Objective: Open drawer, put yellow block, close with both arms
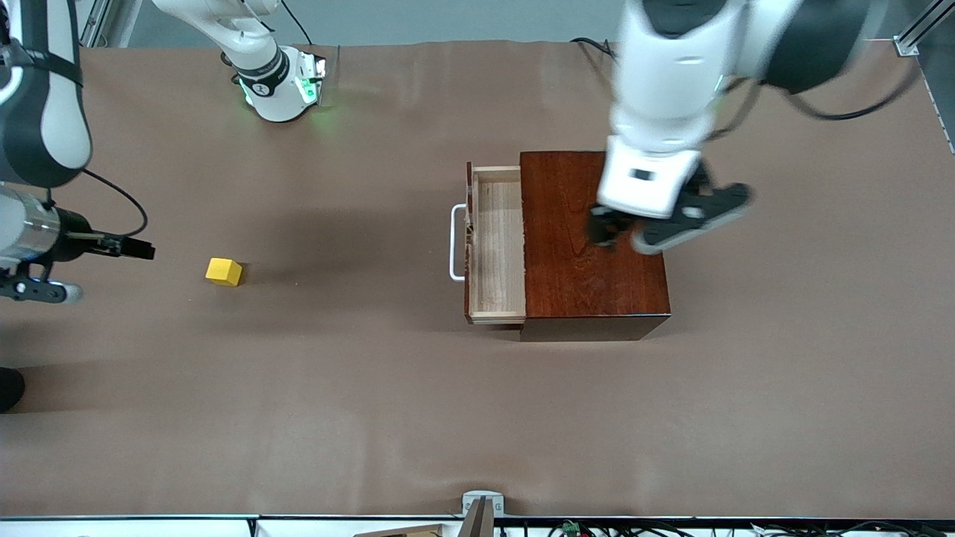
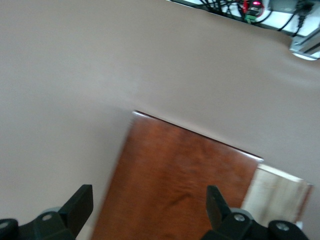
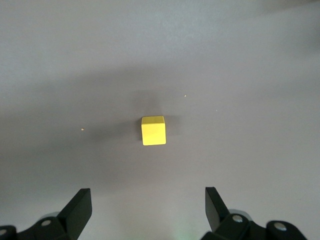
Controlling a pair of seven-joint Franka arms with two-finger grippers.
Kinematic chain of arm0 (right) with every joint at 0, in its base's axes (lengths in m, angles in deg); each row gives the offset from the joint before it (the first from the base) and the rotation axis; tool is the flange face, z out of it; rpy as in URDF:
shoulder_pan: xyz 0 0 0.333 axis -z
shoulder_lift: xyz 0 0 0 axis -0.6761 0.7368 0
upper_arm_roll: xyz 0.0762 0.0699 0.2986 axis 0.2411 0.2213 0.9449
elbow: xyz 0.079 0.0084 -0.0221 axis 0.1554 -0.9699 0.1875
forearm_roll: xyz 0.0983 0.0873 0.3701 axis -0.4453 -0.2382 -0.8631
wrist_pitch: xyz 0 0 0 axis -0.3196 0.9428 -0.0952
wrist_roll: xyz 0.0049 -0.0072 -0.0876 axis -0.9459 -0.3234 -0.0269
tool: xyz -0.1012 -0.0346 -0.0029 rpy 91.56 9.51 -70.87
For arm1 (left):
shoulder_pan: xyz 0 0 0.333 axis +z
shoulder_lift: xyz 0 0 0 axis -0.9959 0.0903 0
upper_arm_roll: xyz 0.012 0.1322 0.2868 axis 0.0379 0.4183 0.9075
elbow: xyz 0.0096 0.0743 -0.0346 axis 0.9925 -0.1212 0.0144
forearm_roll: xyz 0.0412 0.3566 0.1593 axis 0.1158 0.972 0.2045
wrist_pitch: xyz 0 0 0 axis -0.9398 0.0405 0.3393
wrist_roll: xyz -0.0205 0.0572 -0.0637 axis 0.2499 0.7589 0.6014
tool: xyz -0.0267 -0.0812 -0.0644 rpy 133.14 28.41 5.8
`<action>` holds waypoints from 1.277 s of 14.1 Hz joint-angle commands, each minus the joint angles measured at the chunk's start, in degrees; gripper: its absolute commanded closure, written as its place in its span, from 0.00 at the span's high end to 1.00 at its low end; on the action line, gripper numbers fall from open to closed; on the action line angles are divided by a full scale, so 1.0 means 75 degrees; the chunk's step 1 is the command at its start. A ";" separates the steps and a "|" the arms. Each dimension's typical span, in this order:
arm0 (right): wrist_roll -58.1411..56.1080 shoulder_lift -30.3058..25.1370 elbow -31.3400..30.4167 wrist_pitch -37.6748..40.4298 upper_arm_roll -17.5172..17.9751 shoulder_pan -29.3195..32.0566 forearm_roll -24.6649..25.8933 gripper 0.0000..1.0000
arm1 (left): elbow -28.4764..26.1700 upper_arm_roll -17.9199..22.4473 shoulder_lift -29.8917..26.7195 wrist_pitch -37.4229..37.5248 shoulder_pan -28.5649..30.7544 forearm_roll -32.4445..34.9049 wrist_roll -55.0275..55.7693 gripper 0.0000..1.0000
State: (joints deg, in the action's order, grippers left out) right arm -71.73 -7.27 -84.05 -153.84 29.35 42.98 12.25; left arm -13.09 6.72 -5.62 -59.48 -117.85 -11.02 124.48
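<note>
Front view shows the drawer (image 1: 496, 246) pulled out to receive the yellow block (image 1: 224, 271), lying on the bench (image 1: 373, 410) toward the right arm's end under the wide-open, empty right claw (image 3: 145, 212), while the open, empty left claw (image 1: 660, 227) hovers over the box (image 1: 582, 268).

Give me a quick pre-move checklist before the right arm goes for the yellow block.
1. Drawer pulled out of the wooden box, tray showing nothing inside: ok.
2. Yellow block alone on the table, toward the right arm's end: ok.
3. Right end effector open, nothing held: ok.
4. Block lined up between the right end effector's fingers, in the right wrist view: ok.
5. Left end effector open, over the wooden box, away from the drawer opening: ok.
6. Block's height under the right end effector: cannot tell.
</note>
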 commanded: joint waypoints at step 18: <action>0.0301 0.0496 -0.4318 -0.5554 0.0079 0.0304 -0.0013 1.00 | -0.0947 -0.0153 -0.1226 0.0655 0.2774 -0.1019 -0.4908 1.00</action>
State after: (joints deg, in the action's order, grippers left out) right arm -70.40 -3.48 -114.54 -193.11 29.33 44.89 12.24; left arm -18.41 6.20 -11.83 -56.48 -99.34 -17.97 91.77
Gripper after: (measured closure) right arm 0.000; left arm 0.000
